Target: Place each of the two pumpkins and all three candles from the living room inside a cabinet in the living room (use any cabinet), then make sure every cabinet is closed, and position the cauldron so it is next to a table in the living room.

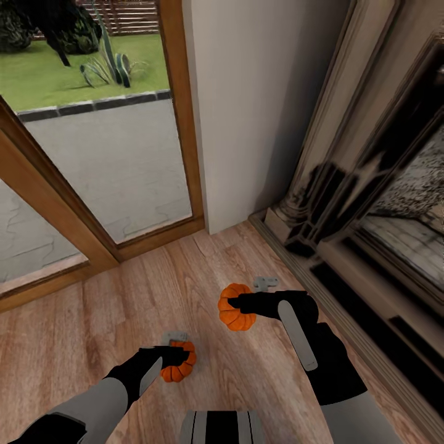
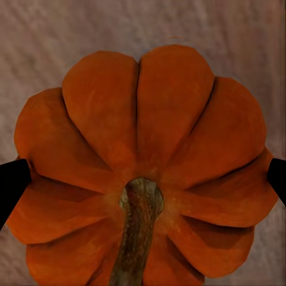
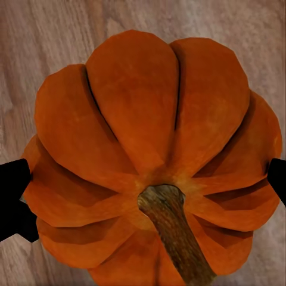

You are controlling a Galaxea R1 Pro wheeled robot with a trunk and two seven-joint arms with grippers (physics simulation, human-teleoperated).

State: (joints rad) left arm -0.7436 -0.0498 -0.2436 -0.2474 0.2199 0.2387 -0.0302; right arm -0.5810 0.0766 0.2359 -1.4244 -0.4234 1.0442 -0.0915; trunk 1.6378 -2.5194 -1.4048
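Each of my grippers carries a small ribbed orange pumpkin above the wooden floor. In the head view my left gripper [image 1: 174,361] is shut on one pumpkin [image 1: 180,369] low in the picture, and my right gripper [image 1: 237,306] is shut on the other pumpkin [image 1: 236,317] a little farther ahead. Up close in the left wrist view, that pumpkin [image 2: 143,155] sits between the black fingertips [image 2: 11,185], stem toward the camera. The right wrist view has its pumpkin [image 3: 149,155] likewise clamped between dark fingertips [image 3: 12,199]. The candles, cabinet and cauldron are out of view.
A pale wall corner [image 1: 246,111] stands ahead. Left of it runs a tall wood-framed glass door [image 1: 105,160] onto a paved patio and lawn. A stone fireplace surround [image 1: 345,203] with a raised hearth edge lines the right. Wooden floor [image 1: 92,327] lies open to the left.
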